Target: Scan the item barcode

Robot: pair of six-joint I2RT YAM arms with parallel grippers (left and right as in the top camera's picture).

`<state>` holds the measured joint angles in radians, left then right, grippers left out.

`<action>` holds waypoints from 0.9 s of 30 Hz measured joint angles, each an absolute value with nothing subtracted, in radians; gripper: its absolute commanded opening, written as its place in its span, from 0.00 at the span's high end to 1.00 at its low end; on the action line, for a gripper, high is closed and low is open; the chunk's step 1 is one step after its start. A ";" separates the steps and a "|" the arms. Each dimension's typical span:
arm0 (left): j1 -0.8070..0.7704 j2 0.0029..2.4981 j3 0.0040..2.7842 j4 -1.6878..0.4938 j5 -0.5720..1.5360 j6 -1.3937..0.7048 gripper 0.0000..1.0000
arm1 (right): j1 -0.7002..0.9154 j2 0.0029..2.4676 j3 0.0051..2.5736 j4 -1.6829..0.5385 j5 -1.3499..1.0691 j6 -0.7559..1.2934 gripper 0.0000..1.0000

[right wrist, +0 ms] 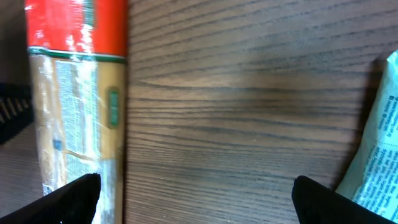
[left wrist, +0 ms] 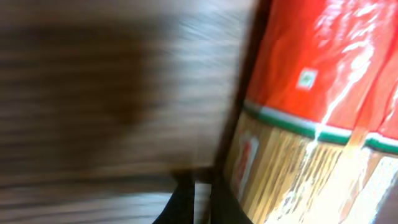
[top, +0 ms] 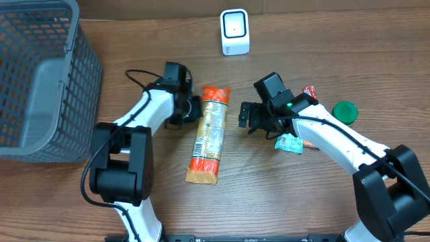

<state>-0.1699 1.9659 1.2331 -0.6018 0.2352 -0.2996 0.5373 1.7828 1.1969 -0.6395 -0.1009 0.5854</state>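
shows, from overhead, a long spaghetti packet (top: 209,134) lying flat near the middle of a wooden table (top: 269,202), lengthwise, one red end toward the far edge. places a white scanner (top: 234,31) upright near that far edge, well apart from the packet. sets the left gripper (top: 195,109) just beside the packet's left side near its far end, jaws clenched together; cannot tell whether any wrapper film is pinched. gives, in the blurred left wrist view, only dark fingers (left wrist: 181,200) close together next to the red and straw-coloured wrapper. sets the right gripper (top: 243,115) on the packet's other side, near but apart, jaws spread wide and grasping nothing. confirms this in the right wrist view: left fingertip overlapping the packet in view, right one over bare wood, packet at left, printed sachet (right wrist: 379,143) at right. includes a grey mesh basket (top: 40,81) at far left and a green lid (top: 345,111) beside the right arm.
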 measured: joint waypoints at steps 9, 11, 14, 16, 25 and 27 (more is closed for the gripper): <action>-0.264 1.967 1.243 -0.647 0.320 -0.281 0.96 | 0.484 1.783 1.197 -0.656 -0.196 0.582 0.00; -0.258 1.969 1.276 -0.703 0.315 -0.283 0.96 | 0.461 1.783 1.197 -0.662 -0.230 0.581 0.00; -0.245 1.973 1.351 -0.791 0.295 -0.285 0.96 | 0.444 1.783 1.197 -0.677 -0.258 0.580 0.00; -0.240 1.973 1.398 -0.852 0.273 -0.286 0.96 | 0.446 1.783 1.197 -0.685 -0.272 0.580 0.00; -0.241 1.973 1.400 -1.036 0.179 -0.285 0.96 | 0.460 1.783 1.195 -0.662 -0.297 0.642 0.00; -0.242 1.973 1.366 -1.039 0.171 -0.285 0.96 | 0.460 1.783 1.191 -0.664 -0.300 0.653 0.00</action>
